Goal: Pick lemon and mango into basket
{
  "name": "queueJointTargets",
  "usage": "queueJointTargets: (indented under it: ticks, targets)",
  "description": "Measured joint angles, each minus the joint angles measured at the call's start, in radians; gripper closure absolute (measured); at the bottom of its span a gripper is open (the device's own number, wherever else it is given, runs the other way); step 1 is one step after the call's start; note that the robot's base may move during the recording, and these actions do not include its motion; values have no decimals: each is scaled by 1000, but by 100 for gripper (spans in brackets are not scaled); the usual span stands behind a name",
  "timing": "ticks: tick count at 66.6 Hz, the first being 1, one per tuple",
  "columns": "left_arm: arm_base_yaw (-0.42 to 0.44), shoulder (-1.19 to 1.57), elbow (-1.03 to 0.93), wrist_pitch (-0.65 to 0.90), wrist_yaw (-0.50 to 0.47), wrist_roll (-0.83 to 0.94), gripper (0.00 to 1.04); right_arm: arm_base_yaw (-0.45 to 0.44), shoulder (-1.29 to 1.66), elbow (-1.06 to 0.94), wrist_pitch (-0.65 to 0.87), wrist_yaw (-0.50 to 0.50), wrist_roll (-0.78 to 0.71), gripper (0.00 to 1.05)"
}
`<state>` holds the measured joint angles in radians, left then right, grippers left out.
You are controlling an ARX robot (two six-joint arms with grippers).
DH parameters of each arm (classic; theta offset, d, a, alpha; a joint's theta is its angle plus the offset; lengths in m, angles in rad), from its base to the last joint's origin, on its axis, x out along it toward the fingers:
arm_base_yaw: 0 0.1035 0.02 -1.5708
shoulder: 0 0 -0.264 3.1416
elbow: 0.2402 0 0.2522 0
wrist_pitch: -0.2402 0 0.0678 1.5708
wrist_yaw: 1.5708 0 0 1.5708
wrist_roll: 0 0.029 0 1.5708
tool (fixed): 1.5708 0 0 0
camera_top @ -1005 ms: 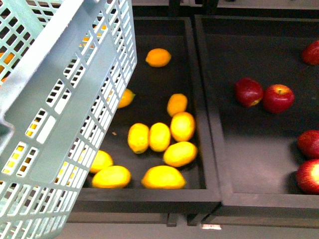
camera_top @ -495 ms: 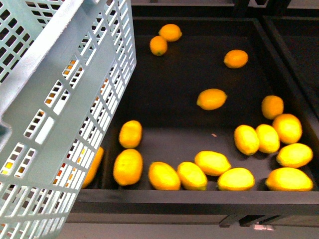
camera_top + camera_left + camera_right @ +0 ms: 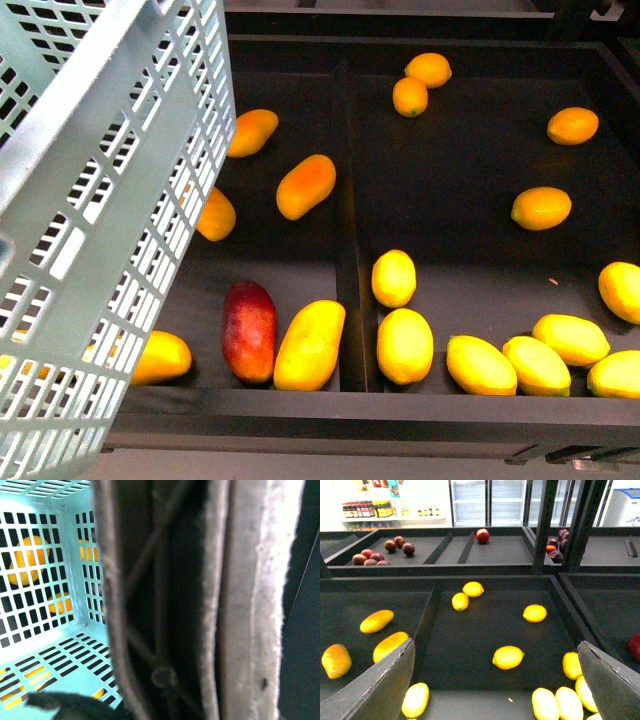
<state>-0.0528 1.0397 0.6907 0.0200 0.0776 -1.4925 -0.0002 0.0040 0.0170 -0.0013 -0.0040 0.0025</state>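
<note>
Here, the right gripper [image 3: 496, 645] was seen with its fingers [image 3: 390, 680] spread wide and nothing held between them. It was directed toward the right compartment of a dark tray [image 3: 350, 405]. A lemon [image 3: 508, 657] was framed between the two fingers in the right wrist view, clear of both. In the front view the same lemon [image 3: 541, 208] was located toward the far right of that compartment, apart from the other lemons [image 3: 405, 345] grouped along the near edge.

The state of the left gripper could not be determined. Its wrist view was filled by blurred grey bands at close range, with the aqua interior of the basket [image 3: 75, 500] visible beside them.

In the front view the basket [image 3: 110, 200] was shown tilted at the near left, covering the left part of the tray. A divider [image 3: 345, 200] split the tray into two compartments. The mango [image 3: 306, 185] lay in the left compartment, near the divider. A red-blushed mango [image 3: 249, 330] lay at the near edge, just beside a yellow mango [image 3: 310, 344].
</note>
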Motion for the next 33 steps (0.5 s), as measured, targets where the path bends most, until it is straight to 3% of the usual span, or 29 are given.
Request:
queueJointTargets:
  ticks: [6, 11, 16, 19, 26, 33]
  targets:
    - [-8, 7, 12, -37, 36, 21, 91, 0, 0, 0, 0, 0, 0, 9]
    - [-35, 63, 87, -180, 34, 240, 91, 0, 0, 0, 0, 1, 0, 9]
    - [-92, 175, 151, -150, 14, 559, 91, 0, 0, 0, 0, 1, 0, 9]
    - [-121, 239, 187, -126, -10, 643, 91, 0, 0, 0, 0, 1, 0, 9]
    - [-168, 344, 278, -111, -19, 696, 91, 0, 0, 0, 0, 2, 0, 9]
    - [-233, 416, 358, -112, 33, 684, 91, 0, 0, 0, 0, 1, 0, 9]
